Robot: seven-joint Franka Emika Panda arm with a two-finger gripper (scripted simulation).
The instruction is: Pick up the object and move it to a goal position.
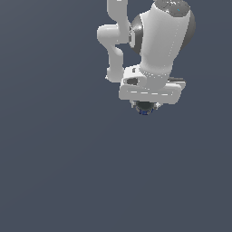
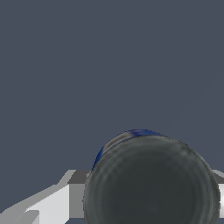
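Tin [image 1: 145,108] is sitting just under the end effector [image 1: 146,105], at about half past two in the exterior view, filling the wrist view between the fingers [image 2: 52,203]. Whether they are clamping it, I cannot tell. Grasping seems underway; next comes carrying it goalward.

The exterior view looks down at a slant on the arm from afar; the wrist view sits close above the tin [image 2: 151,179], which both share.

A round tin [image 2: 151,179] fills the near part of the wrist view, its dark inside facing the camera. A blue rim shows behind it, and a grey and white finger [image 2: 57,201] sits beside it.
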